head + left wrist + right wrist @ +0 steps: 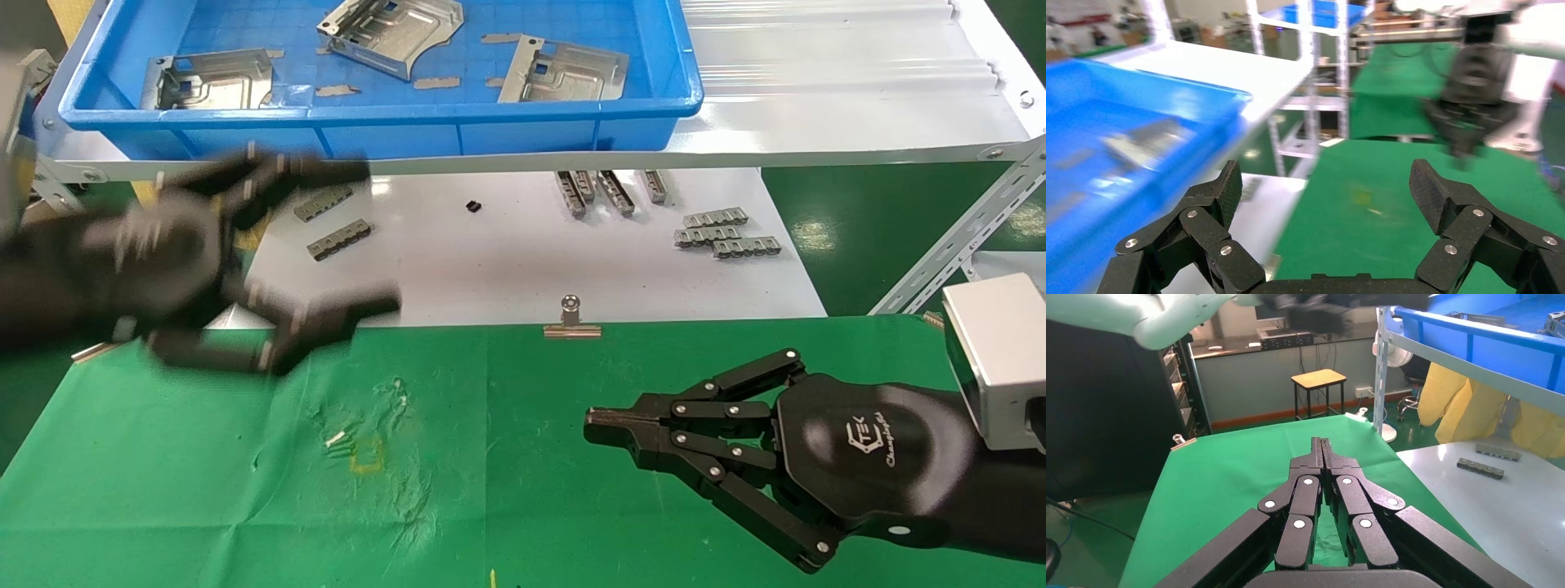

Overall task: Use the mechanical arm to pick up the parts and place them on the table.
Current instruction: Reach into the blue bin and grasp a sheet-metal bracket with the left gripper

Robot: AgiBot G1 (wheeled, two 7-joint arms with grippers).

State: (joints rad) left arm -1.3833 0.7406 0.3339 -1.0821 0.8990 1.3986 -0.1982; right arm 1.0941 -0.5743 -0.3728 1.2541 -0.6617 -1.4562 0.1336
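At the left of the head frame, the left end effector (327,241) hangs over the near-left edge of the white board (490,261), just below the blue plastic tray (392,122). Its two fingers are spread wide with nothing between them; in the left wrist picture the fingertips (1228,184) stand well apart over green cloth and white board.

Three sheet-metal parts lie inside the tray in the upper part of the frame: one at upper left (208,80), one tilted at top centre (392,33), one to its right (564,73). None is on the table (204,474).

The right end effector (601,429) sits at lower right above the green table, fingers pressed together and holding nothing.

Small grey toothed strips (727,233) lie on the white board, and a binder clip (571,318) sits at the cloth's far edge.
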